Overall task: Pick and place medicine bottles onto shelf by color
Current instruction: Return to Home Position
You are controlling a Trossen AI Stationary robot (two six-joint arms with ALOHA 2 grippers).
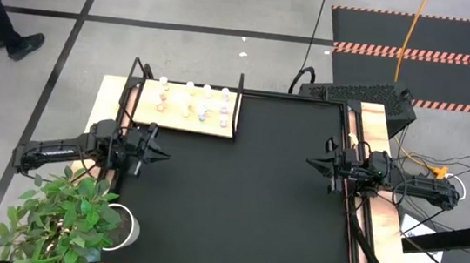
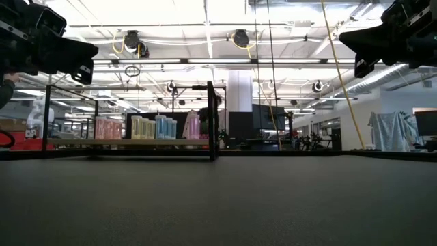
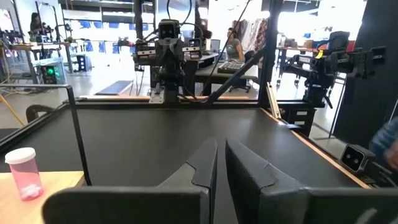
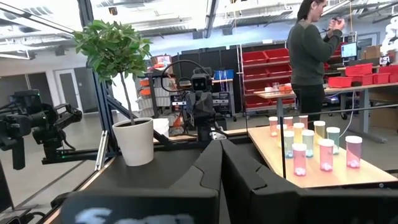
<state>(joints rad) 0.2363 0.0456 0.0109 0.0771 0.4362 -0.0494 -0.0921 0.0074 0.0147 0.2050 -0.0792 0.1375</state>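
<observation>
The medicine bottles [image 1: 194,101] stand upright on their bases in rows on the pale wooden shelf [image 1: 147,115], at the far left of the black mat. White caps top pink, light blue and yellow-olive bodies. The low view shows the bottles [image 2: 147,127] in a line, and the right wrist view shows them [image 4: 311,146] on the board. The left wrist view catches one pink bottle [image 3: 23,173]. My left gripper [image 1: 158,151] hovers shut just near of the shelf. My right gripper [image 1: 312,162] hovers shut at the mat's right side. Both hold nothing.
A black rod frame [image 2: 212,119] stands around the shelf. A potted plant [image 1: 77,220] sits at the table's near left corner. A person [image 4: 311,56] stands beyond the table's left side. The black mat [image 1: 237,193] lies bare between the two arms.
</observation>
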